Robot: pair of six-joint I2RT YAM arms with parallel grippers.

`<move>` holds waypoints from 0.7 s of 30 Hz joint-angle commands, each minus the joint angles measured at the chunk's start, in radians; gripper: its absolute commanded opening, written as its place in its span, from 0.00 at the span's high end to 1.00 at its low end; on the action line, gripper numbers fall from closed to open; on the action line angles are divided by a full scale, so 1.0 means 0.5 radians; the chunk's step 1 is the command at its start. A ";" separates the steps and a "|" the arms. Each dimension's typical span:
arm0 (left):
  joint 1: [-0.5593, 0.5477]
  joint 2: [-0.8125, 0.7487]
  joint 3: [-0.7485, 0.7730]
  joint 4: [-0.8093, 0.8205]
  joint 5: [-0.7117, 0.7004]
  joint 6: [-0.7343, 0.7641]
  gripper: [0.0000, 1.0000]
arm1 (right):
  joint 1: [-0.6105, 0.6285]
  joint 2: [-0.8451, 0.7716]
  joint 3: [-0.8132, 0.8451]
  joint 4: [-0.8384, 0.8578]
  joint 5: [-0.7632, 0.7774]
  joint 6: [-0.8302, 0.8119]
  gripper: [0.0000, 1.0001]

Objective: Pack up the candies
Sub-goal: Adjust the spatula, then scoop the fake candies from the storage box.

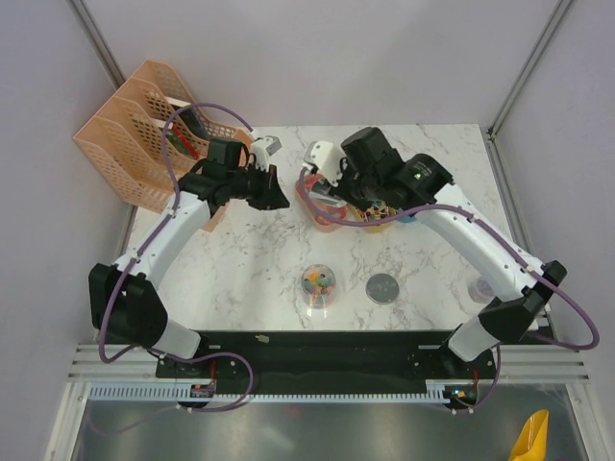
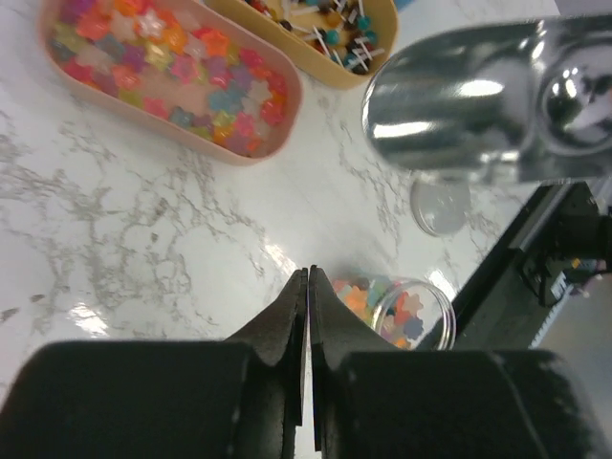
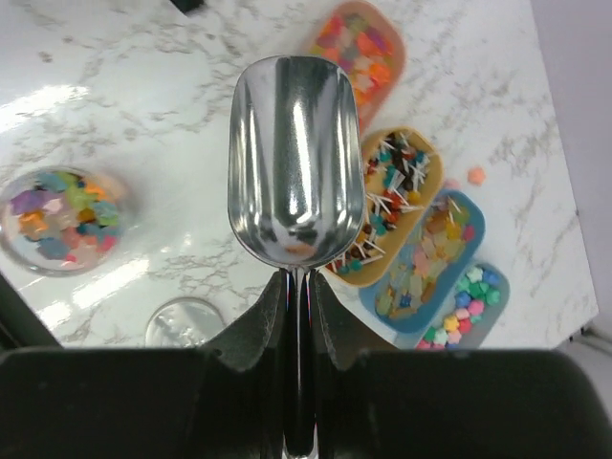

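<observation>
My right gripper (image 3: 297, 277) is shut on the handle of a steel scoop (image 3: 292, 158); the bowl is empty and held above the table beside the trays. Candies fill a pink tray (image 3: 360, 46), an orange tray (image 3: 397, 196) with stick sweets, a blue tray (image 3: 430, 253) and a grey-blue tray (image 3: 461, 304). A clear round jar (image 3: 59, 218) holds several flower candies; it also shows in the left wrist view (image 2: 406, 311) and the top view (image 1: 318, 284). My left gripper (image 2: 309, 275) is shut and empty, above the table left of the trays. The scoop also shows in the left wrist view (image 2: 478, 100).
The jar's round lid (image 1: 383, 287) lies right of the jar. One loose orange candy (image 3: 476, 175) lies beside the trays. An orange file rack (image 1: 144, 130) stands at the back left. A small clear cup (image 1: 480, 288) sits by the right arm.
</observation>
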 commanded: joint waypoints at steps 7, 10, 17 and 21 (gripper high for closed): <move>0.037 -0.063 0.152 0.146 -0.563 0.061 0.87 | -0.855 -0.205 -0.573 0.313 0.211 0.127 1.00; 0.037 -0.063 0.085 0.149 -0.484 0.003 0.86 | -1.156 -0.018 -0.571 0.283 0.266 0.176 1.00; 0.034 -0.038 -0.004 0.170 -0.474 -0.028 0.86 | -1.464 0.271 -0.356 0.145 0.352 0.161 1.00; 0.037 -0.023 -0.026 0.179 -0.480 -0.016 0.86 | -1.568 0.430 -0.252 0.084 0.340 0.084 1.00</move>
